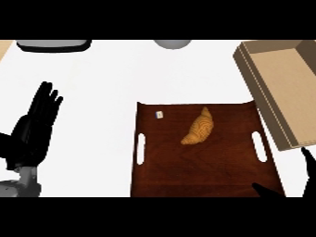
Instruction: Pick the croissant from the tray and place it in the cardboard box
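A golden croissant [199, 127] lies near the middle of the dark brown wooden tray [208, 176], slightly toward its far side. Right of the tray sits the open cardboard box [292, 88], with nothing visible inside. At the left edge my left hand [34, 128] rests open, fingers straight and pointing up, well away from the tray. In the lower right corner my right hand [313, 178] shows only a thumb and a finger, spread apart, near the tray's near right corner and short of the croissant.
A small white tag [160, 114] lies on the tray's far left part. A black-rimmed grey object [53, 45] and a grey rounded object [173, 44] sit at the counter's far edge. The tray has slot handles [140, 148] on both sides.
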Robot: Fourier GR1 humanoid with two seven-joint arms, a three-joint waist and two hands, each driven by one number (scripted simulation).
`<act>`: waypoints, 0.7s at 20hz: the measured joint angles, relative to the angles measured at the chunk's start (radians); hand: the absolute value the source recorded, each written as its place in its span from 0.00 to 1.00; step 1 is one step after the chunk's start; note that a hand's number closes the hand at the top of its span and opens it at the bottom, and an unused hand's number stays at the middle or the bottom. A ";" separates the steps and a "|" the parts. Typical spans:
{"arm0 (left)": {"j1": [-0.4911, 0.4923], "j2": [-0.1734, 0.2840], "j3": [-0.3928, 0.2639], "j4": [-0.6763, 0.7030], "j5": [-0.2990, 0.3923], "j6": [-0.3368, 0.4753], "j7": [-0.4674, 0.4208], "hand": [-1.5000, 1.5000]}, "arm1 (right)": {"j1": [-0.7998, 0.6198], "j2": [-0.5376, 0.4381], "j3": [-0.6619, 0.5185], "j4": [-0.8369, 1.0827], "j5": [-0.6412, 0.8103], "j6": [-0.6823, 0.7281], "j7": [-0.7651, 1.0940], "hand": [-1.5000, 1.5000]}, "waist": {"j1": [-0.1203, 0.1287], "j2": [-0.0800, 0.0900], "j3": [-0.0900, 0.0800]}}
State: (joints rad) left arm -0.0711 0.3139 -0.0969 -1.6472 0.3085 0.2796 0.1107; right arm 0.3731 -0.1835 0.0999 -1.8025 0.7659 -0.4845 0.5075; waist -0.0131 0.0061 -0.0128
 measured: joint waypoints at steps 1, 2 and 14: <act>-0.001 -0.001 -0.005 0.001 -0.003 -0.002 0.001 0.50 | 0.002 0.005 0.022 -0.030 0.025 0.041 0.058 0.00 | 0.005 0.000 0.000; -0.003 0.001 -0.008 0.001 -0.004 -0.005 0.005 0.50 | -0.008 0.015 0.042 -0.064 0.048 0.082 0.121 0.00 | 0.010 0.000 0.001; -0.049 -0.013 -0.008 0.024 -0.007 -0.019 0.034 0.50 | -0.455 0.162 0.228 -0.226 0.269 0.468 0.663 0.00 | 0.031 -0.004 0.009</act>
State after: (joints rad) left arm -0.1201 0.3012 -0.1048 -1.6227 0.3010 0.2604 0.1442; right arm -0.0824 -0.0213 0.3278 -2.0285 1.0348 -0.0169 1.1707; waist 0.0177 0.0023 -0.0037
